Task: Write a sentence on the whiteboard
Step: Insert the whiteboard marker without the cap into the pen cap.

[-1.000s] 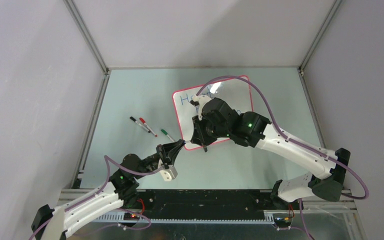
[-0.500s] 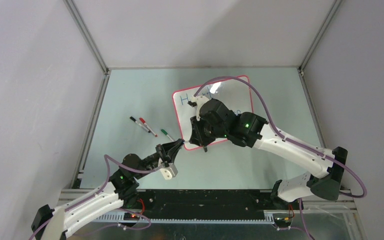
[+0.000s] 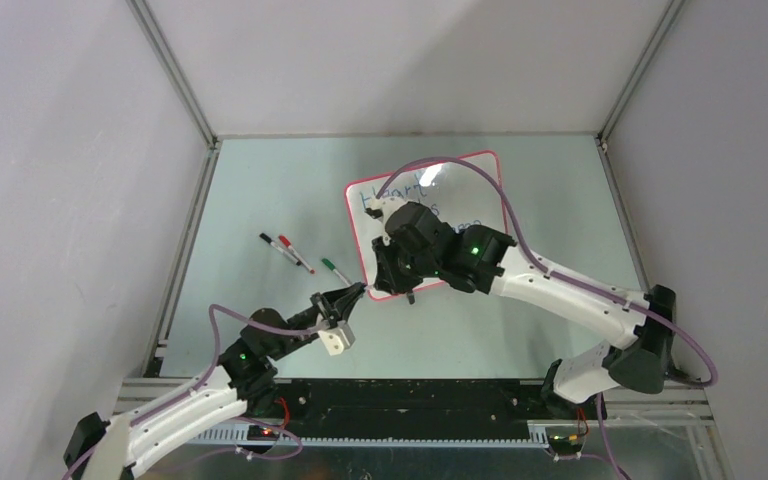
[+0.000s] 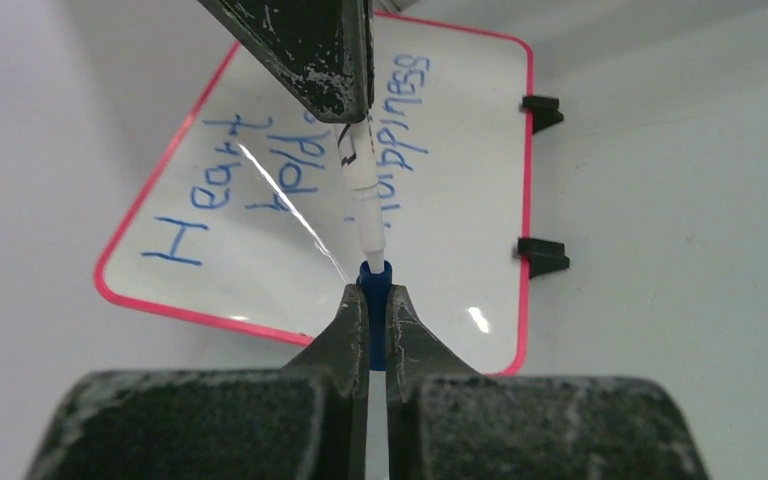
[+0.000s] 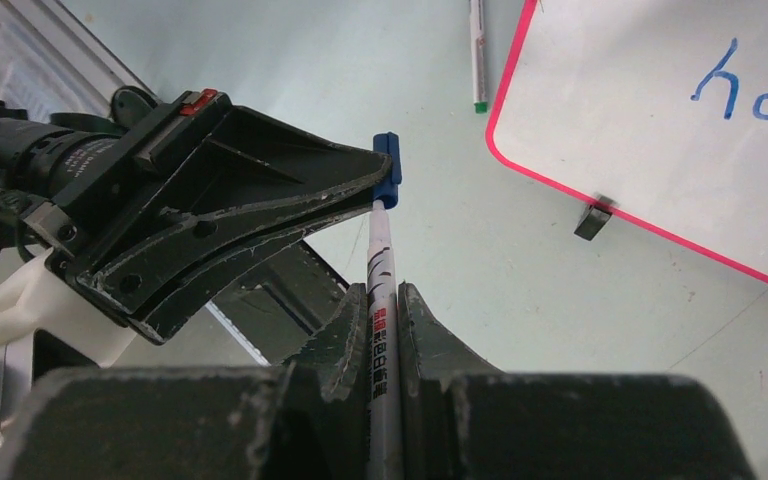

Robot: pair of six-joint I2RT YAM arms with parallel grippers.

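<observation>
Bench (image 3: 520,320): pale green top, metal rails along left and right edges. Whiteboard (image 3: 465,195) lies at centre of frame, slightly skewed. Three pens left of centre, all slanting toward lower right: black marker (image 3: 278,248) and red marker (image 3: 296,254) side by side, nearly touching; green marker (image 3: 335,270) apart, nearer whiteboard's lower-left corner.

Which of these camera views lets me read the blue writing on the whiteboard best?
The left wrist view: the sentence lies almost whole across the whiteboard, three blue lines, sideways. From above, the right arm covers most of it. The right wrist view catches only a few letters at a corner.
</observation>
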